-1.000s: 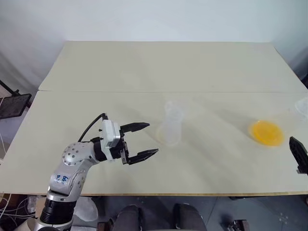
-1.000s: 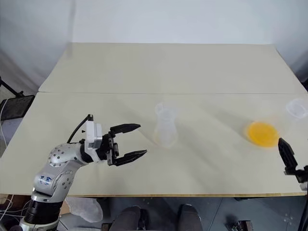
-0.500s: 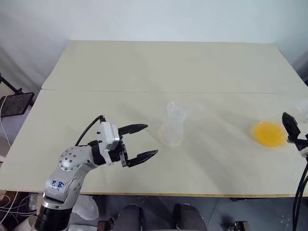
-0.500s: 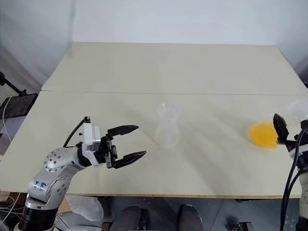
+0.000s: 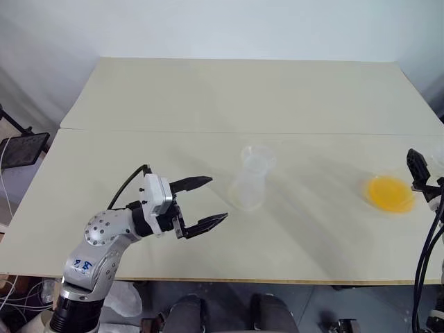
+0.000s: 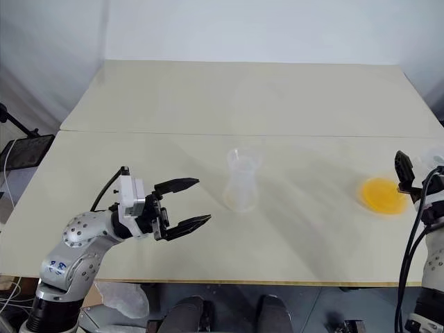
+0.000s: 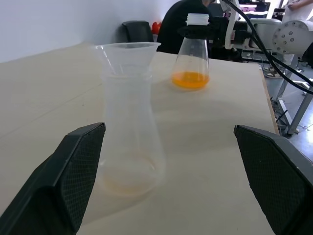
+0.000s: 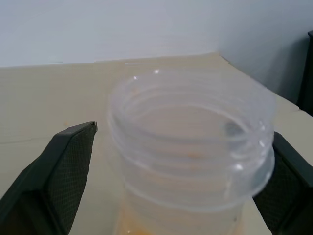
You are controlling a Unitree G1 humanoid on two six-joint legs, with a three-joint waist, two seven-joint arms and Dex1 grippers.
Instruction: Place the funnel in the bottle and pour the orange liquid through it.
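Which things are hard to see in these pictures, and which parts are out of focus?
Eye views: the clear bottle and funnel almost vanish against the pale table. Right wrist view: the flask's neck is soft. Left wrist view: the background is blurred.

right gripper (image 5: 418,171) cut by edge, flask neck (image 8: 190,142) blurred

A pale beige table (image 5: 208,97) meets a plain white wall (image 5: 208,28); a black stand (image 5: 19,149) stands beside it.
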